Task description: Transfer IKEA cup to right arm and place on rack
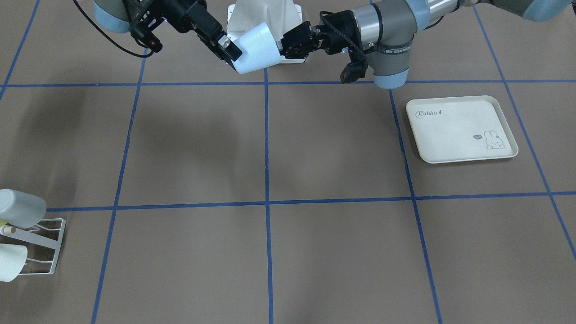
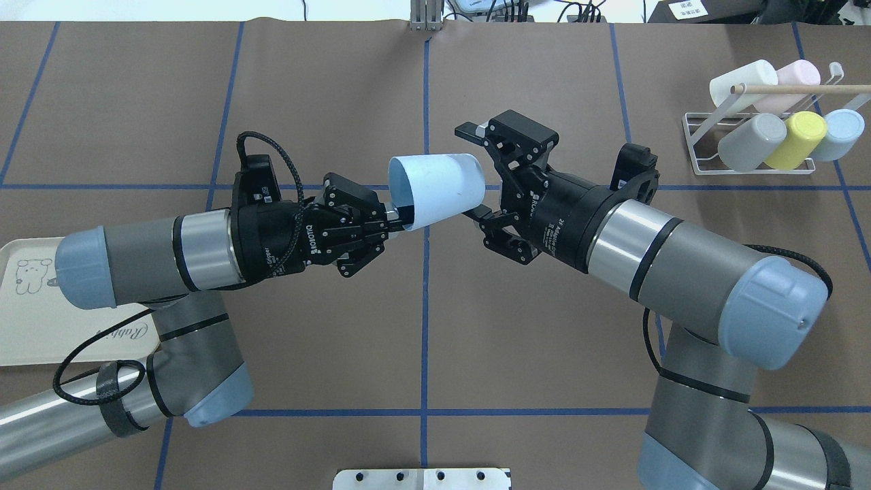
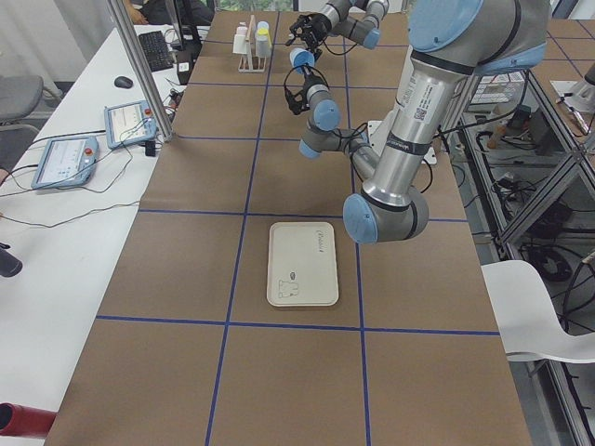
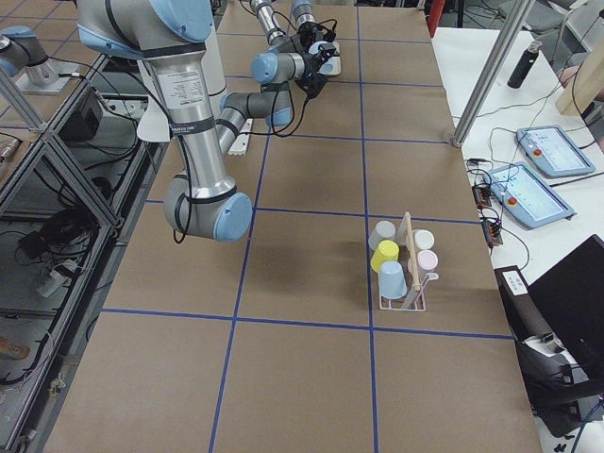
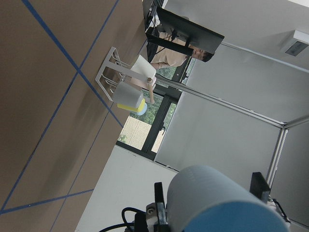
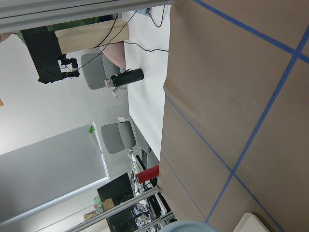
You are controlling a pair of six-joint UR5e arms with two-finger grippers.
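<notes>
The light blue IKEA cup (image 2: 439, 187) lies on its side in the air between my two grippers, above the middle of the table near the robot's base. My left gripper (image 2: 397, 219) is shut on its rim, with one finger inside the mouth. My right gripper (image 2: 473, 171) is open, and its fingers (image 2: 469, 129) straddle the cup's closed bottom without clamping it. The cup also shows in the front view (image 1: 254, 49) and the left wrist view (image 5: 217, 203). The white wire rack (image 2: 748, 146) with a wooden dowel stands at the far right, holding several cups.
The cream rabbit tray (image 2: 41, 320) lies under my left arm and also shows in the front view (image 1: 459, 130). The rack also shows at the front view's left edge (image 1: 45, 245). Blue tape lines cross the brown table. Operator desks run along the far side.
</notes>
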